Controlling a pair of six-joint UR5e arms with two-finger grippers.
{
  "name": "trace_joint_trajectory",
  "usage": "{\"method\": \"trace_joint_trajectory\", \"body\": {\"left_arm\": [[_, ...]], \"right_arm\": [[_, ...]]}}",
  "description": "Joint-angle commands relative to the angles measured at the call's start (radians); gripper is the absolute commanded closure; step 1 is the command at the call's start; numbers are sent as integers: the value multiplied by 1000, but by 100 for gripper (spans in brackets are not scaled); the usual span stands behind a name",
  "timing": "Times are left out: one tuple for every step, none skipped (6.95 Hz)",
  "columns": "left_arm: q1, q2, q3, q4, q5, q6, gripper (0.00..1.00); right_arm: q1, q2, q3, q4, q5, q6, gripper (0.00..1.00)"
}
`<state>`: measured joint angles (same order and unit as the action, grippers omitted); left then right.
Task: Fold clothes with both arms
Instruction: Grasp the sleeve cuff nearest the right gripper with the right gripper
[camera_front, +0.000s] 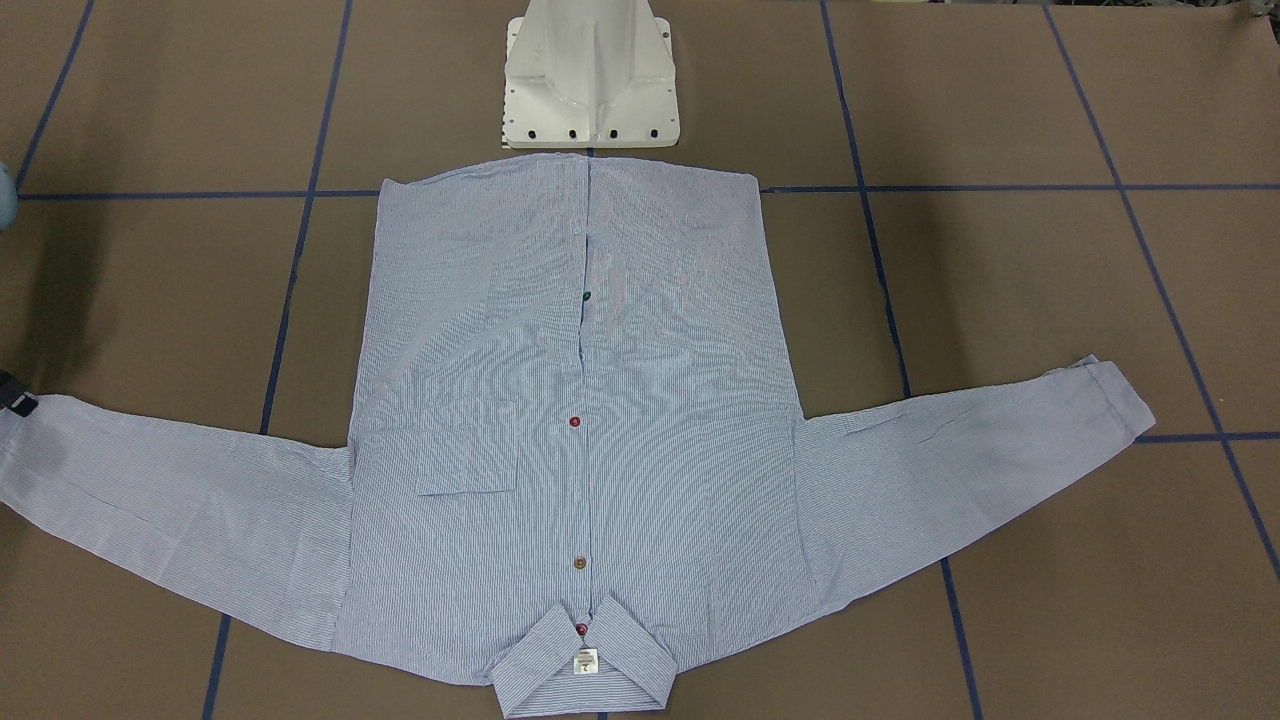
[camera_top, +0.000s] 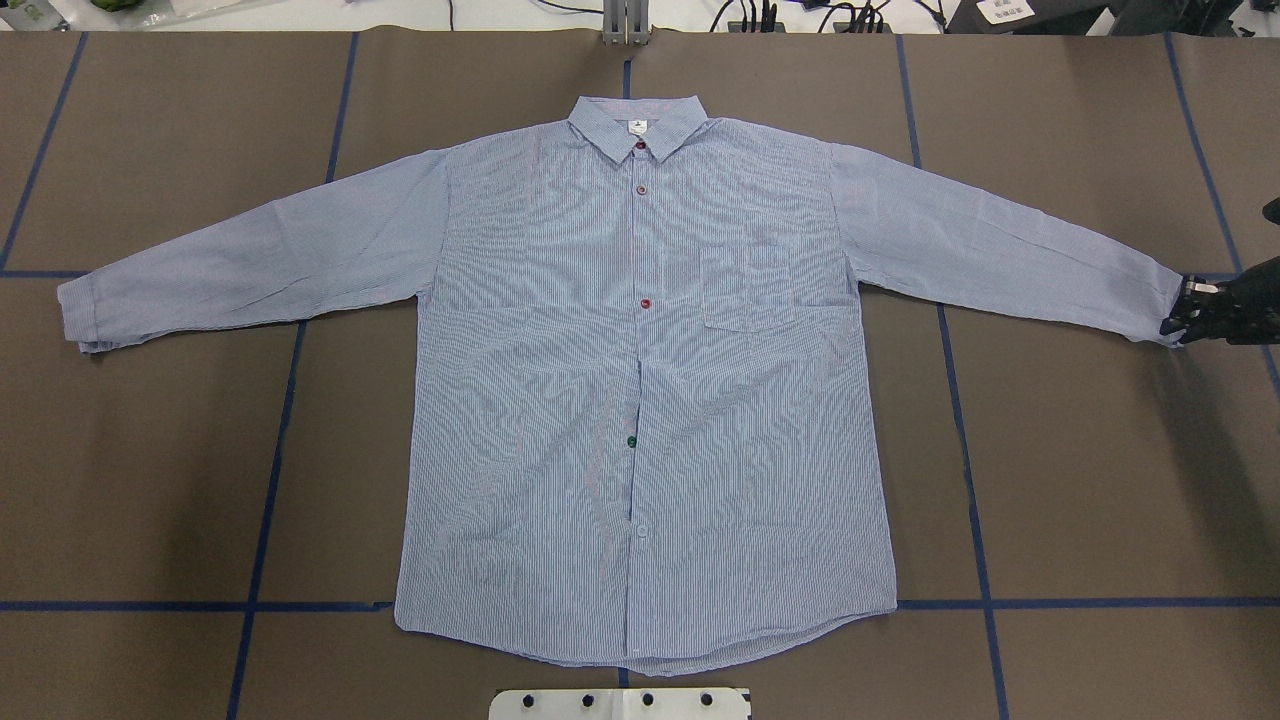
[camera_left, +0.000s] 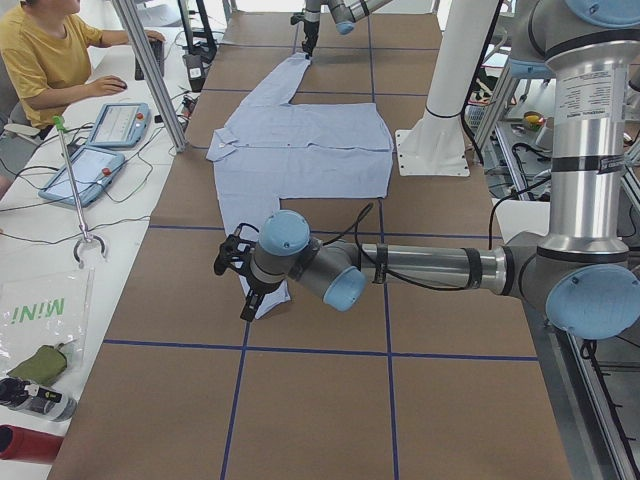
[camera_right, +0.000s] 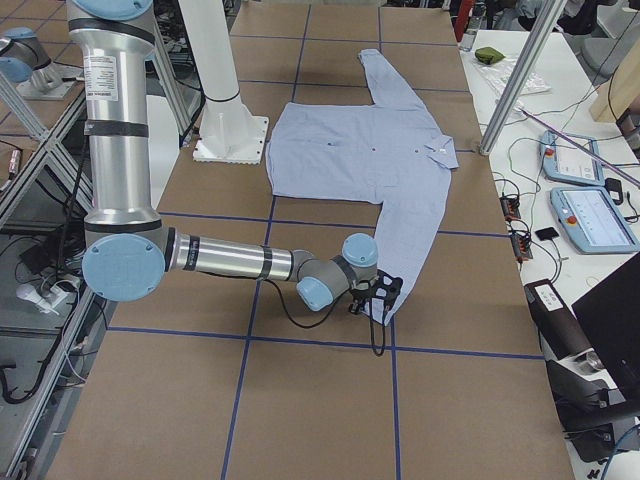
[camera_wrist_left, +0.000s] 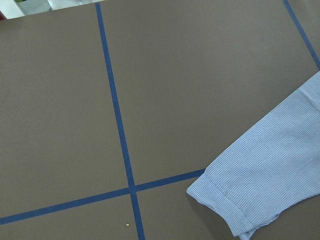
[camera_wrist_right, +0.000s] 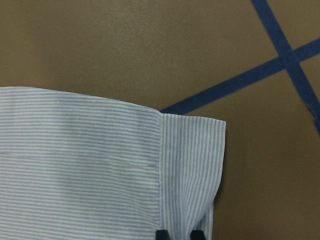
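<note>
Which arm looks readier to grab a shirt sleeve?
Probably the right. Its gripper is at one cuff, fingertips at its edge; the left wrist view shows the other cuff off to one side.

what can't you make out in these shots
Left gripper: seen only in the exterior left view, small; open or shut unclear.
Right gripper: fingertips cut by the right wrist view's bottom edge; grip on the cuff unclear.
Neck label: print too small in every view.

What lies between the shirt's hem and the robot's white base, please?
Only a narrow strip of bare brown table, crossed by blue tape, separates the shirt and base in the overhead view.
</note>
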<state>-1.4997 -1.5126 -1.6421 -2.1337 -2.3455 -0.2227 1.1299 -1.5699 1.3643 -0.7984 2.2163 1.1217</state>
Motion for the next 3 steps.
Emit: {"method": "trace_joint_trajectory", "body": {"left_arm": [[1, 0, -1, 0, -2, -3, 0], [1, 0, -2, 0, -5, -3, 0], [1, 0, -2, -2, -6, -3, 0]], "right_arm": [[2, -7, 33, 7, 0, 4, 100], [5, -9, 82, 5, -1, 4, 100], [7, 4, 155, -11, -4, 6, 100]]}}
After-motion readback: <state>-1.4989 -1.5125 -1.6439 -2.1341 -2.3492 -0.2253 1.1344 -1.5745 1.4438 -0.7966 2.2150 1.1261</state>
